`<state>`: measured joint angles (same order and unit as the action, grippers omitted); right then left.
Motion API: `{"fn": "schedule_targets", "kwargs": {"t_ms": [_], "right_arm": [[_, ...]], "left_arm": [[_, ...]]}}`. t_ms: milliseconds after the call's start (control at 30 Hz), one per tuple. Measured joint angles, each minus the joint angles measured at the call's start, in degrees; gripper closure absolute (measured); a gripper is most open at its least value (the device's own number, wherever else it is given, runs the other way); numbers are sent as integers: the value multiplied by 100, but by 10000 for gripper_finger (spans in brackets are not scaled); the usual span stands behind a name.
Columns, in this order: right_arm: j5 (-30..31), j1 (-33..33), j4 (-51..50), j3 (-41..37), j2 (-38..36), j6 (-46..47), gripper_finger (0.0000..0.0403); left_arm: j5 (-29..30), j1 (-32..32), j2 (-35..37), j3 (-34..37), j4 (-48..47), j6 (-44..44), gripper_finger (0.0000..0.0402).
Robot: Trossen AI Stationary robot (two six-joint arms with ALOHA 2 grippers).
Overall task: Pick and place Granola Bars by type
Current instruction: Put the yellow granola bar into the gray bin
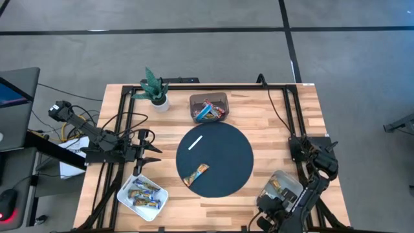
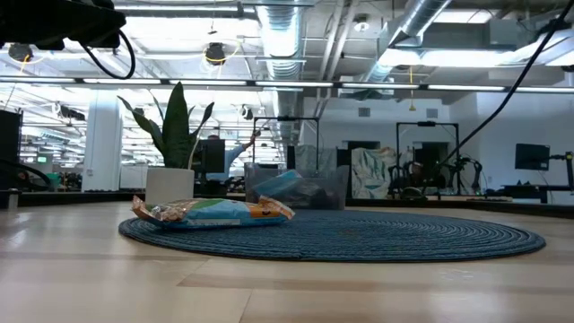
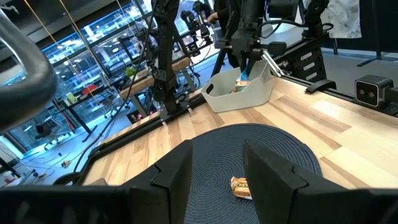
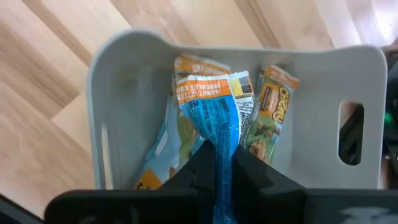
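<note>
My right gripper (image 4: 221, 163) is shut on a blue-white granola bar (image 4: 214, 109) over a grey bin (image 1: 289, 181) near the table's right near corner. Orange-yellow bars (image 4: 273, 102) lie in the bin under it. One more bar (image 1: 196, 174) lies flat on the round dark mat (image 1: 223, 162) and also shows in the low view (image 2: 215, 211). My left gripper (image 1: 154, 151) hovers open at the mat's left edge, pointing toward that bar (image 3: 241, 187). Further bars fill a clear tub (image 1: 208, 108) and a white tray (image 1: 143, 194). My right gripper pinches the blue-white bar between its two fingers at one crimped end (image 4: 219, 146), coming from above and pointing down. The bar hangs below the fingers into the grey bin (image 3: 244, 73). Whether its lower end touches the bars beneath, I cannot tell.
A thin white stick (image 1: 195, 142) lies on the mat's far left part. A potted plant (image 1: 155, 90) stands at the table's far left. Black frame rails (image 1: 288, 110) and cables run along the table's left, far and right sides.
</note>
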<state>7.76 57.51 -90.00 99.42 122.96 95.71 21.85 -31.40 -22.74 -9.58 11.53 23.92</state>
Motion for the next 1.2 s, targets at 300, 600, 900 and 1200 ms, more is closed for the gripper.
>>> {"fn": "schedule_targets", "kwargs": {"t_ms": [300, 600, 900, 1200], "right_arm": [[273, -198, 0, 0, -2, -294, 342], [264, -290, -3, 1, -77, -470, 273], [1617, -430, 88, 4, -388, -636, 233], [2979, -1546, 2045, 4, -378, -4318, 234]], "left_arm": [[0, -2, 2, 0, -2, -2, 265], [0, -2, -2, 0, -2, -9, 265], [-2, -2, -13, 0, -4, -77, 265], [-2, 0, -13, 0, -9, -186, 265]]}}
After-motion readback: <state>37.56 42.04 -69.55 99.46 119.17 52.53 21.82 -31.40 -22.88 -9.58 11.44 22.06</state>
